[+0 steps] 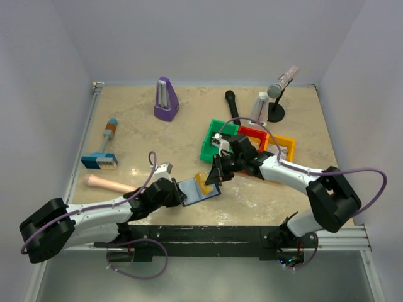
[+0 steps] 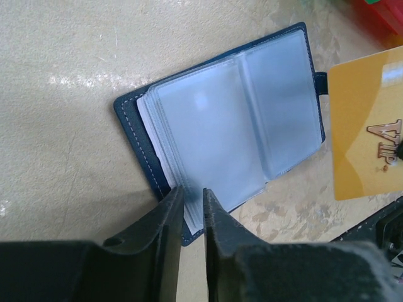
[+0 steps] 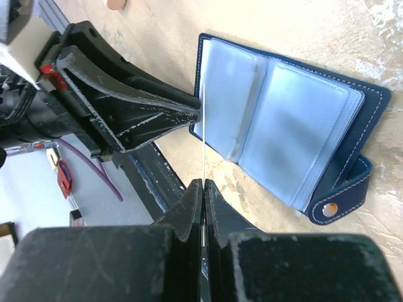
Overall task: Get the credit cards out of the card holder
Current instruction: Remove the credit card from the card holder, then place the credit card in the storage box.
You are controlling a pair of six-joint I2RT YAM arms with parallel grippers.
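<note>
The card holder [image 1: 196, 192] [image 2: 239, 113] [image 3: 296, 126] lies open on the table, a navy cover with pale blue clear sleeves and a snap tab. My left gripper [image 1: 181, 196] [image 2: 192, 198] rests on its near-left edge, jaws a narrow gap apart, with the sleeve edges showing in the gap. My right gripper [image 1: 213, 178] [image 3: 203, 184] is shut on a gold credit card [image 1: 203, 181] [image 2: 368, 126] marked VIP. That card is clear of the holder, above its snap side. In the right wrist view the card [image 3: 203, 138] shows edge-on as a thin line.
Green [image 1: 217, 139], red [image 1: 252, 135] and orange [image 1: 284, 148] bins stand behind the right arm. A purple metronome [image 1: 166, 99], a blue brush [image 1: 101, 157], a beige stick [image 1: 110, 184] and a microphone stand [image 1: 277, 94] lie around. A black rail [image 1: 208, 233] runs along the front edge.
</note>
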